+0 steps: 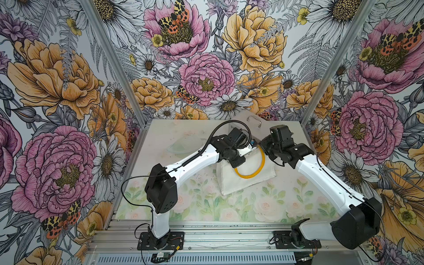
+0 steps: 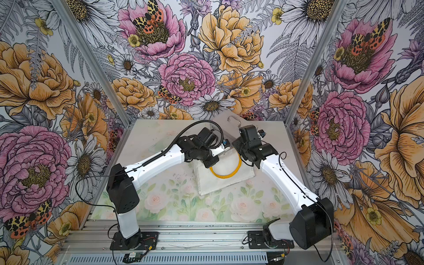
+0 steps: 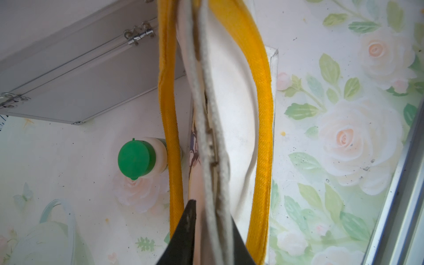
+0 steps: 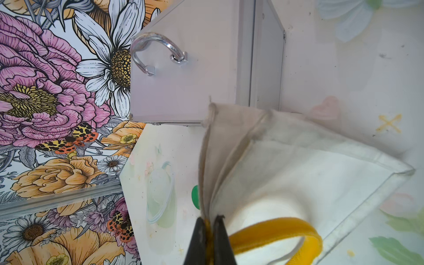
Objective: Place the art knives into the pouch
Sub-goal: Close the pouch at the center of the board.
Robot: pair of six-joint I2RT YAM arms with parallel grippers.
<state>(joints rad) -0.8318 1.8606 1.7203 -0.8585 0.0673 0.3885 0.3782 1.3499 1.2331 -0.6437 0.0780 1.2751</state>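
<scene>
Black fingertips [image 4: 199, 238] of the right hand [image 4: 210, 218] sit at the near edge of the right wrist view. They are closed tight on the rim of the pouch [image 4: 309, 174], right where a yellow handle [image 4: 275, 226] joins it. In the left wrist view the left hand [image 3: 212, 213] has one finger on each side of that rim, clamped on the white cloth. The two rim edges run close together, with only a thin dark slit between them and a yellow loop on either side.

Both top views show the pouch [image 1: 243, 181] [image 2: 220, 181] lying in the middle of the table [image 1: 206, 206]. Its closed bottom points toward the arm bases and its mouth is at the far end, where the two hands meet. One yellow loop lies on its upper face.

A silver case [image 1: 241, 120] with a metal grip sits just beyond the mouth, close against a corner of the pouch. A green-capped bottle [image 3: 135, 158] stands upright right beside the pouch. A clear dish [image 1: 183, 145] rests on the table toward the left arm's side, apart from the pouch.
</scene>
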